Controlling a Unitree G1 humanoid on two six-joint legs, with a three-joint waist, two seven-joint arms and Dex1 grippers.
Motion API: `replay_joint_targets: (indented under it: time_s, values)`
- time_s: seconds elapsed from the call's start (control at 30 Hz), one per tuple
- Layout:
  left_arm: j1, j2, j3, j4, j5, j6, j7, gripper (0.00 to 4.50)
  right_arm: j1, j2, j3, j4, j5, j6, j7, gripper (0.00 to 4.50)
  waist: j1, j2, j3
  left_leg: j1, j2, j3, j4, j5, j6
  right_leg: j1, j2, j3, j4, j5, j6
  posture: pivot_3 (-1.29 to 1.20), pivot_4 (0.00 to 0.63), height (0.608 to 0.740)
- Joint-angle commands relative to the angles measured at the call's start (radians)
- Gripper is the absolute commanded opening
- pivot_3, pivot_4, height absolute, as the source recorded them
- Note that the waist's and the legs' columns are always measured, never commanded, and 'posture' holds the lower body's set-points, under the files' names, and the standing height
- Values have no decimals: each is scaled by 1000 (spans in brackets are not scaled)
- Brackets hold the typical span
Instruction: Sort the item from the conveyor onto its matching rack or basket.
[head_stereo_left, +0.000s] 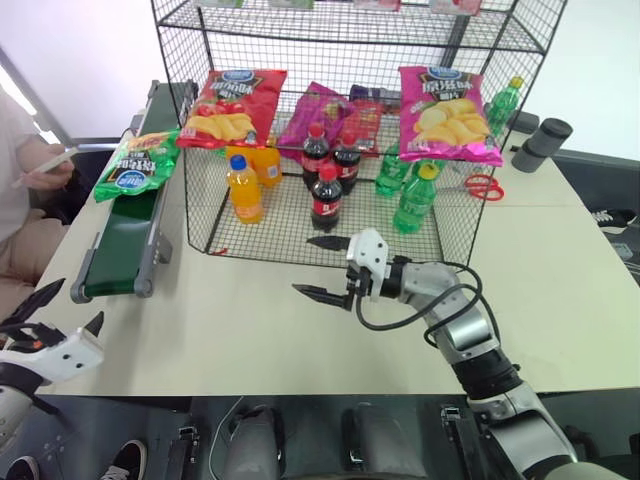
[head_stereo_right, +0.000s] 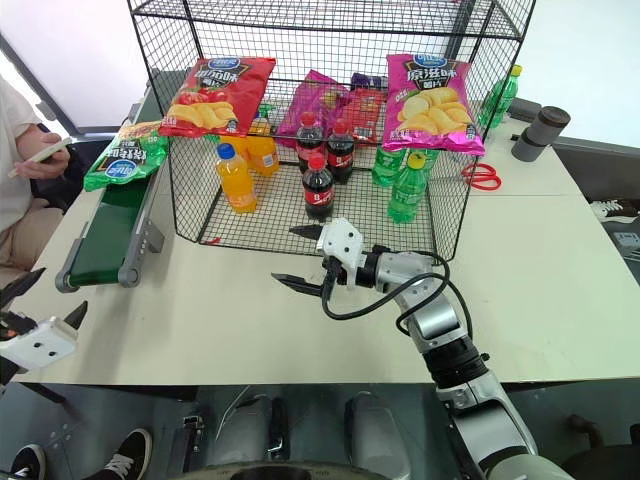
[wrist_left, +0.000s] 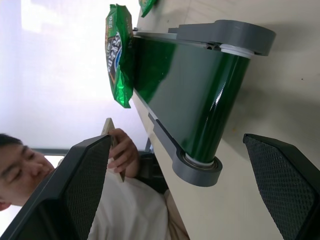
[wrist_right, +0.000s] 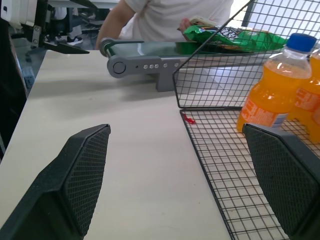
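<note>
- The green crisp bag (head_stereo_left: 137, 165) is shiny, with a blue oval logo, and lies on the far part of the dark-green conveyor (head_stereo_left: 120, 250), just beside the rack's left side.
- The left gripper (head_stereo_left: 50, 320) hovers spread wide and empty near the belt's near end, well short of the bag.
- The right gripper (head_stereo_left: 325, 268) is released too, in front of the rack, well apart from the bag.
- The black wire rack (head_stereo_left: 300, 220) has red and magenta crisp bags hanging on its front; orange, cola and green bottles stand inside.

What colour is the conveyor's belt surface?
Dark glossy green, on the conveyor in a grey frame; it shows best in the left wrist view.
</note>
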Motion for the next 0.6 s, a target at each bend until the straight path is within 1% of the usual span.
replay_joint_targets:
  time_s: [0.03, 0.6]
  values:
    - [6, 18, 14, -11, 4, -8, 23, 4500, 0, 6, 0, -32, 3, -16, 2, 4407, 0, 0, 0, 0, 0, 0, 0, 0, 0, 0, 0, 0, 0, 0, 0, 0, 150, 740]
    - [-15, 27, 3, 6, 15, 6, 43, 4500, 2, 11, -1, -33, -5, -19, -6, 4407, 1, 0, 0, 0, 0, 0, 0, 0, 0, 0, 1, 0, 0, 0, 0, 0, 150, 740]
